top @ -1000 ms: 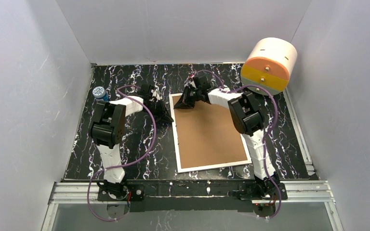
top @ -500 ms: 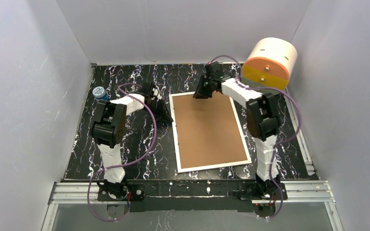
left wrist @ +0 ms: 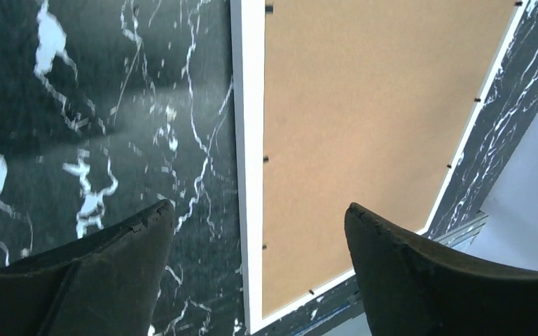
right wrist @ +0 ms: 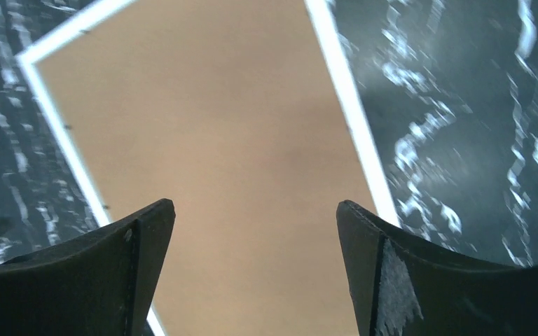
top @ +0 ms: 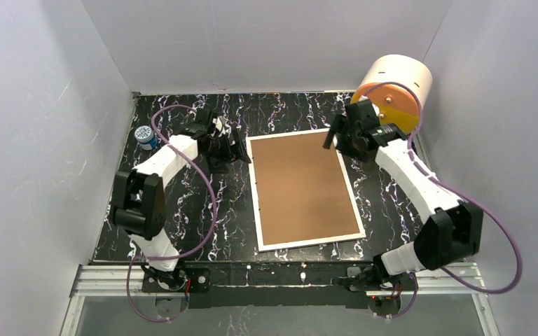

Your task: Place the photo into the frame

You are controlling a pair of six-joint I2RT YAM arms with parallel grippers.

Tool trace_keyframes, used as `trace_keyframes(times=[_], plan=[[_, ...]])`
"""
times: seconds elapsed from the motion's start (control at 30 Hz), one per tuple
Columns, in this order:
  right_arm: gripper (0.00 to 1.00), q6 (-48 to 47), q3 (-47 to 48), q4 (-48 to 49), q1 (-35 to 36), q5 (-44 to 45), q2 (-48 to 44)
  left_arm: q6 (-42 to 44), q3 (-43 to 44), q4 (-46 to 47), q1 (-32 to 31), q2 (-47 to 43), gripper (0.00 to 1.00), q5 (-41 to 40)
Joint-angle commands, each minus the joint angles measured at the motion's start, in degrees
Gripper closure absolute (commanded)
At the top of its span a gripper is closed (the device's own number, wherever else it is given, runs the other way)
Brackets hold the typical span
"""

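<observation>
White-black arms (top: 413, 171), purple cables (top: 214, 206), dark tapered fingers (left wrist: 112, 273).

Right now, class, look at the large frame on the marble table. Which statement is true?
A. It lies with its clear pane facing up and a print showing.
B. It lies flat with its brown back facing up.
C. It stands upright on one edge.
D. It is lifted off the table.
B: the frame lies flat on the table, with plain brown board uppermost inside the white rim in all three views.
</observation>
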Motion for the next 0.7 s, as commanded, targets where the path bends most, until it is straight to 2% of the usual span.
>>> trace_keyframes(times=[0.0,0.27,0.4,0.67], plan=[[0.05,2.67,-7.92,-7.05,-2.67,3.27,-7.46,2.63,-6.00,-2.45,-0.22,-8.63,0.04,-2.49],[0.02,4.29,-20.57,-7.98,-10.11,-0.86,-15.08,2.20,-16.70,-2.84,-0.25,-17.67,0.02,-4.18],[0.02,2.54,-24.86,-6.53,-14.13,-7.35,-15.50,-0.51,-21.25,-2.99,-0.29,-22.38,0.02,-3.58],[0.02,1.75,-35.42,0.29,-17.31,-15.33,-15.51,-5.82,-28.65,-1.71,-0.58,-29.11,0.04,-2.08]])
